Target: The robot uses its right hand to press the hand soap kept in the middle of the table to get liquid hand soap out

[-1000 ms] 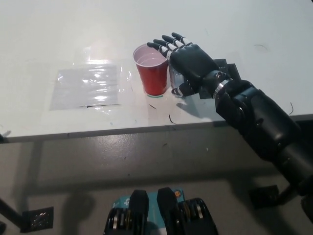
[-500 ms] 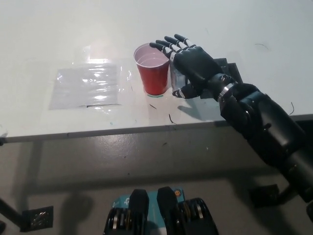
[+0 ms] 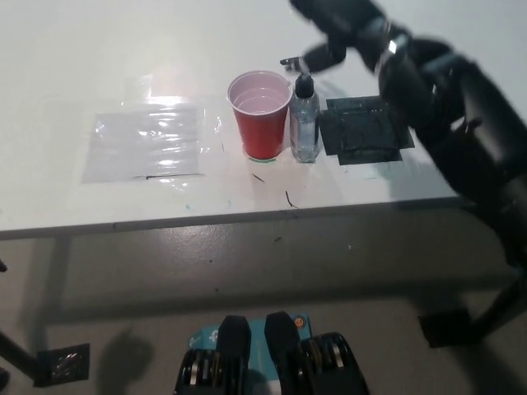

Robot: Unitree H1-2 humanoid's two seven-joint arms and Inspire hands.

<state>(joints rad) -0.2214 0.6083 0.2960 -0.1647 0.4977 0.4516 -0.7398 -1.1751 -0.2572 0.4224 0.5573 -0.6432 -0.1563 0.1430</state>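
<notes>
Beside soap bottle (image 3: 304,123), red cup (image 3: 261,116), black mat (image 3: 363,130)

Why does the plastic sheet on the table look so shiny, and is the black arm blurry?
In the head view, overhead light glares off the clear plastic sheet and washes out the white table. The right hand at the top edge is smeared by motion and partly cropped, while the soap bottle and red cup look sharp. The floor below is dim.

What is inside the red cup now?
The red cup stands open beside the soap bottle. Its pale inside wall shows; whether it holds any liquid cannot be told.
</notes>
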